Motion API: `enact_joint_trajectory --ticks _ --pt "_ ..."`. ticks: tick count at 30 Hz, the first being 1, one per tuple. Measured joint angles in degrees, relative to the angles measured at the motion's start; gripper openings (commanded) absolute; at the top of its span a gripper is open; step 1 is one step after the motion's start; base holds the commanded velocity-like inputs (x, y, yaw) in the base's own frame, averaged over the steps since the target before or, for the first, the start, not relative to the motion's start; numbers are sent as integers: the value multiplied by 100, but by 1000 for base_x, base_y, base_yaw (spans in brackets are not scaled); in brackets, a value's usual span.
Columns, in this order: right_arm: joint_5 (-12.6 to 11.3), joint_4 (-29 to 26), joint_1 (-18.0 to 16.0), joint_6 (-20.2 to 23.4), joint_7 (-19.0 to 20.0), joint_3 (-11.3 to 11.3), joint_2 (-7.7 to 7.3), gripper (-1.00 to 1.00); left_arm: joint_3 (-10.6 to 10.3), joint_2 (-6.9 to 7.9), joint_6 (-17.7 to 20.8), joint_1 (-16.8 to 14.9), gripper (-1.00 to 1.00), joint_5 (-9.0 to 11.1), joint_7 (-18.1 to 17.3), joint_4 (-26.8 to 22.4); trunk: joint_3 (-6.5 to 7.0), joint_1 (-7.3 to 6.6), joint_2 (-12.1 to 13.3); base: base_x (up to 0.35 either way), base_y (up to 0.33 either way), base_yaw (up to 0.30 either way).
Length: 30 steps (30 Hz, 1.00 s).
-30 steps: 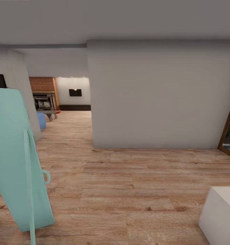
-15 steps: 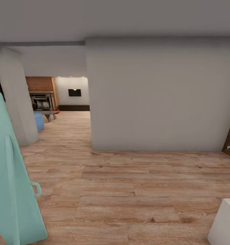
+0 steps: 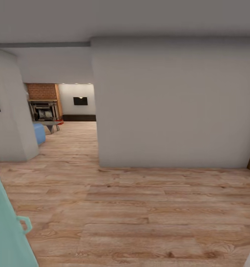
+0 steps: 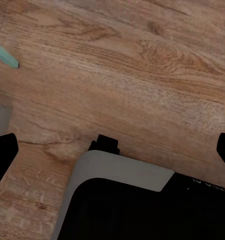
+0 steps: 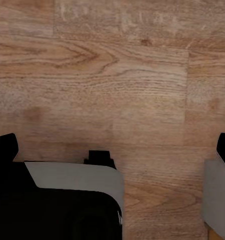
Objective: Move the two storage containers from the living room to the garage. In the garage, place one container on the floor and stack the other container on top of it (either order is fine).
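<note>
Teal panel (image 3: 6,237): hard at my left, clear of the path.
Living room (image 3: 62,107): ahead and left, through the gap past the grey wall (image 3: 169,104); bins not seen from here.
Left gripper (image 4: 112,150): fingers wide apart, nothing held, plank floor (image 4: 132,75) below.
Right gripper (image 5: 117,145): likewise spread and unladen.

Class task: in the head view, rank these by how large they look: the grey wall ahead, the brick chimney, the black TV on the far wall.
1. Grey wall, largest, though nearest.
2. Brick chimney.
3. Black TV, smallest, and farthest.
</note>
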Motion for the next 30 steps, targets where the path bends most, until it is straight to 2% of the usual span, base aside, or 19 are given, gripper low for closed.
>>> enact_joint_trajectory --ticks 30 --pt "-34 0 0 22 -7 -44 8 100 0 0 1 0 100 -8 0 0 0 0 0 330 0 3"
